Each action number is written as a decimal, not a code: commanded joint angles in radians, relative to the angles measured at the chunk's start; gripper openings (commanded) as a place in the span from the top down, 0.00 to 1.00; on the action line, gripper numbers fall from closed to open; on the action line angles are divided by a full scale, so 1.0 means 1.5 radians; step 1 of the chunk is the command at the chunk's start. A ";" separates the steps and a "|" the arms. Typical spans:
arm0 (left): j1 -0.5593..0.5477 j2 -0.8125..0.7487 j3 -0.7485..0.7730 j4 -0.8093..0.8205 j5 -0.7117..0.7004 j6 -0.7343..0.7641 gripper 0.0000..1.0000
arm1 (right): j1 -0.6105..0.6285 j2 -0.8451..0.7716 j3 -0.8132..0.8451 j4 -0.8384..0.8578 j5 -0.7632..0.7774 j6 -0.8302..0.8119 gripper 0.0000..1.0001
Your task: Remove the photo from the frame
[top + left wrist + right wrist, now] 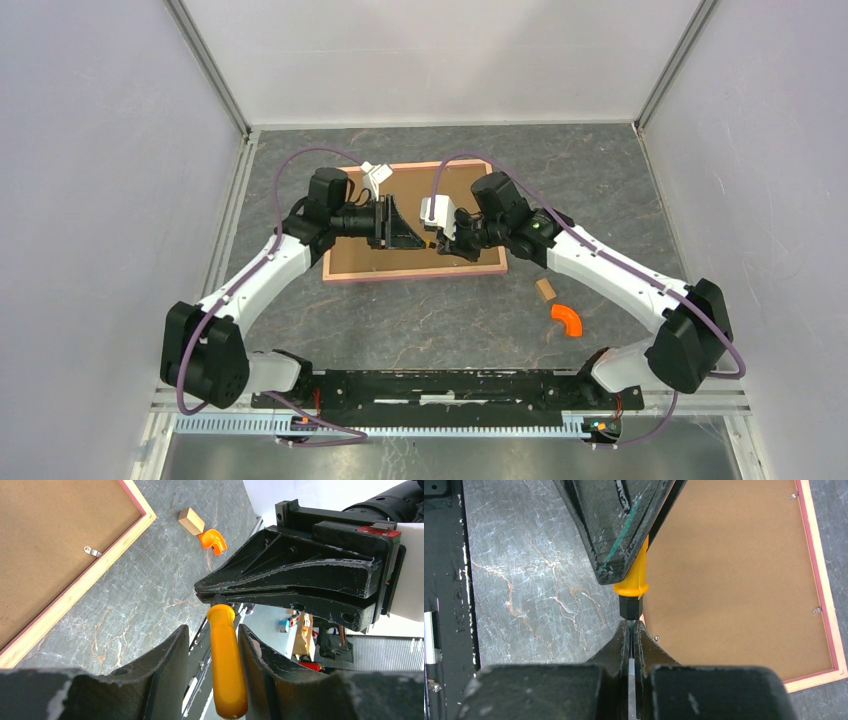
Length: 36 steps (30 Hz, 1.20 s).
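The frame [465, 185] lies back up on the table, brown fibreboard inside a pink rim [50, 555] [734, 580]. The photo is hidden under that back. Above the frame, the two grippers meet tip to tip on an orange-handled tool [227, 665] [636, 575]. My right gripper [631, 626] [447, 245] is shut on the tool's thin metal blade, just below its black collar. My left gripper [212, 630] [425, 240] stands open round the orange handle. The handle rests against one finger, with a gap to the other.
A small wooden block [545, 290] [191, 521] and an orange curved piece [568, 320] [212, 540] lie on the marbled table right of the frame. Metal turn clips [92, 551] [818, 610] sit on the frame's back. Enclosure walls stand on three sides.
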 commanded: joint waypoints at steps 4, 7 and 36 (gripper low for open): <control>0.005 -0.020 -0.013 0.051 0.027 -0.045 0.56 | 0.001 -0.012 -0.005 0.003 -0.009 -0.012 1.00; 0.005 -0.021 -0.020 0.054 0.028 -0.046 0.61 | 0.001 -0.011 -0.003 0.006 -0.010 -0.008 1.00; 0.051 0.022 0.282 -0.460 -0.654 0.673 0.98 | -0.004 0.153 -0.021 0.074 0.078 -0.091 0.20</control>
